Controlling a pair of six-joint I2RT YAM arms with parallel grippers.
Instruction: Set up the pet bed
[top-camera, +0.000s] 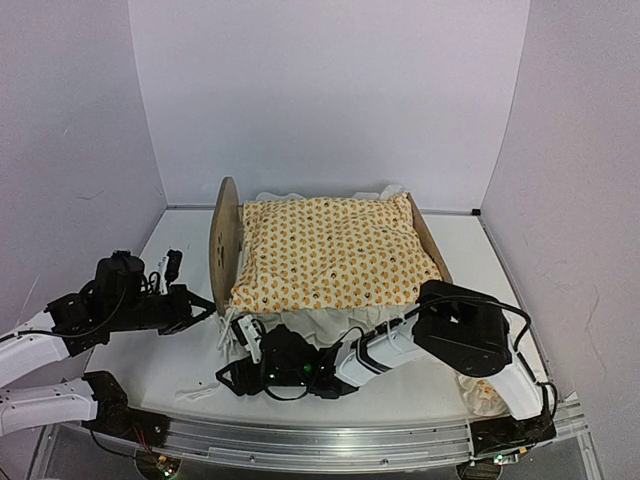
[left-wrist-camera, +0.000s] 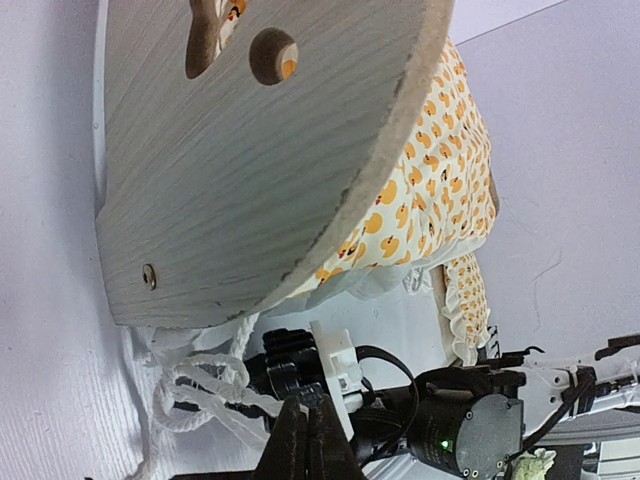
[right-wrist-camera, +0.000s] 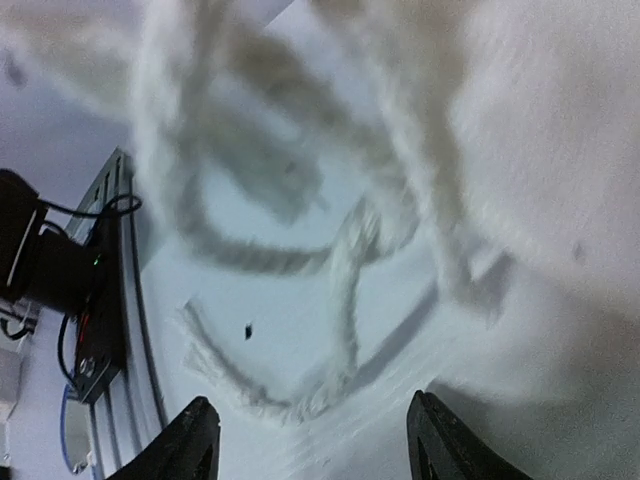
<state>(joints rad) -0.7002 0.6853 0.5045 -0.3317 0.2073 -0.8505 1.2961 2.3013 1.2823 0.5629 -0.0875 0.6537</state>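
Note:
The pet bed stands mid-table, with its left end board upright and its right end board behind the bedding. An orange-patterned quilt covers the bed and hides the mattress. In the left wrist view the wooden end board with its cutouts fills the top. White cords trail from the quilt's near left corner onto the table. My left gripper is shut with nothing seen in it, its tip beside the cords. My right gripper is open low over the cords, holding nothing.
A small ruffled pillow lies at the near right under the right arm and shows as a ruffled strip in the left wrist view. The metal rail runs along the near edge. White walls enclose the table.

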